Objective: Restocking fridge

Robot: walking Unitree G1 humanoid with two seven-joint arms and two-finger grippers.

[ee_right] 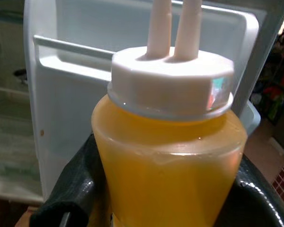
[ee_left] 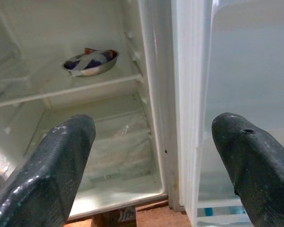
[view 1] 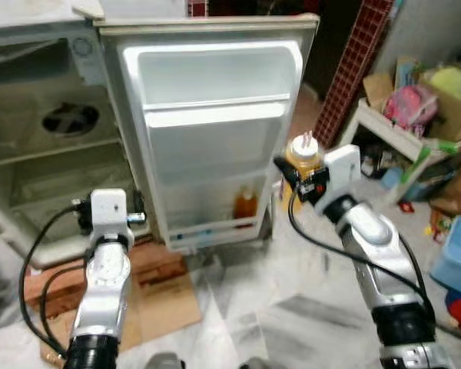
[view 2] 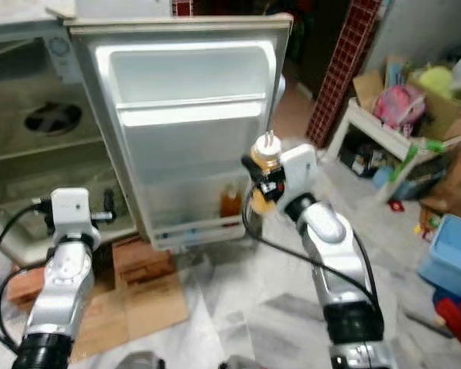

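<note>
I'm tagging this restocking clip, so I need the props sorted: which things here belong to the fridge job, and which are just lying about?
Belongs to the job:
- yellow sauce bottle, held upright in the right gripper
- open fridge door
- amber bottle on the door's bottom shelf
- left gripper, open, facing the fridge interior

Lying about:
- cardboard on the floor
- cluttered white table
- blue bin

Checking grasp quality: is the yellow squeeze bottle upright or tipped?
Upright: the yellow bottle sits between the right gripper fingers, white twin-nozzle cap on top.

Yellow squeeze bottle [view 2: 266, 157] in right tool [view 2: 265, 178] beside open fridge door [view 2: 188, 131].
</note>
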